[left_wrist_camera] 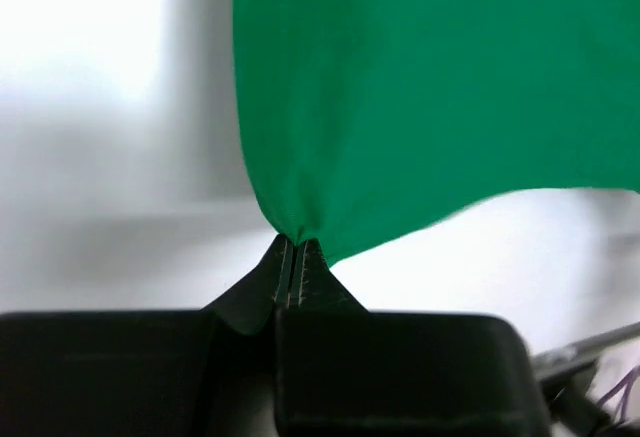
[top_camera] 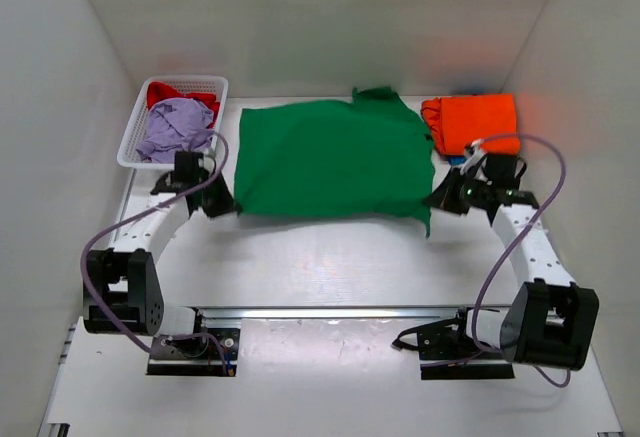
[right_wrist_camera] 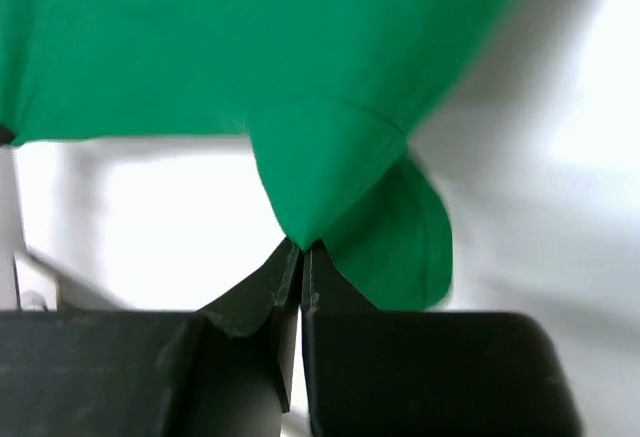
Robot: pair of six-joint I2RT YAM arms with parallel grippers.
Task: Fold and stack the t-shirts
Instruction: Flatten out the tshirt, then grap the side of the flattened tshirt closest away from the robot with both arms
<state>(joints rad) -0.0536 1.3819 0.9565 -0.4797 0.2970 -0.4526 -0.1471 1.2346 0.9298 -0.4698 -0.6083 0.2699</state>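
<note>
A bright green t-shirt is stretched out across the middle of the white table. My left gripper is shut on its near left corner, where the green cloth pinches between the black fingertips. My right gripper is shut on the near right corner; the green fabric bunches into a fold at the tips. A folded orange t-shirt lies at the back right. Lavender and red t-shirts lie crumpled in the basket.
A white mesh basket stands at the back left beside the left arm. White walls close in the table on three sides. A metal rail runs across the near edge between the arm bases.
</note>
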